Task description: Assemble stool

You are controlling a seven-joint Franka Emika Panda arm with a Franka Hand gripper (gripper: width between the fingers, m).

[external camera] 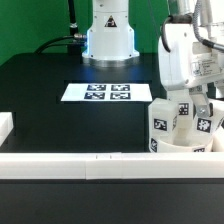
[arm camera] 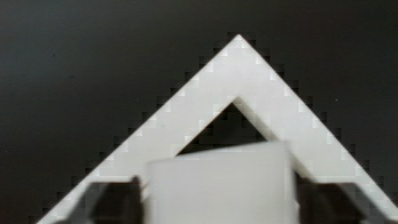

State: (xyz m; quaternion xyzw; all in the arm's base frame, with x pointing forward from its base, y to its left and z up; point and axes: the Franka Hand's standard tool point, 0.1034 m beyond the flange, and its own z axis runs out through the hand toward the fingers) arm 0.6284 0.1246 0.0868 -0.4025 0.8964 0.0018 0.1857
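Note:
The stool's round white seat [external camera: 186, 148] sits at the exterior view's right, in the corner of the white rails. Three short tagged legs stand upright on it: one toward the exterior view's left [external camera: 160, 121], one in the middle [external camera: 183, 108], one toward its right [external camera: 206, 126]. My gripper [external camera: 196, 100] hangs over the legs from above. In the wrist view a white leg block [arm camera: 217, 185] stands between the jaws of my gripper [arm camera: 217, 205], with a dark strip on either side of it. The jaws are open and not pressing on it.
The marker board [external camera: 108, 92] lies flat in the middle of the black table, in front of the arm's base [external camera: 108, 40]. A long white rail [external camera: 70, 162] runs along the front edge. In the wrist view, white rails [arm camera: 238, 75] meet in a point beyond the leg.

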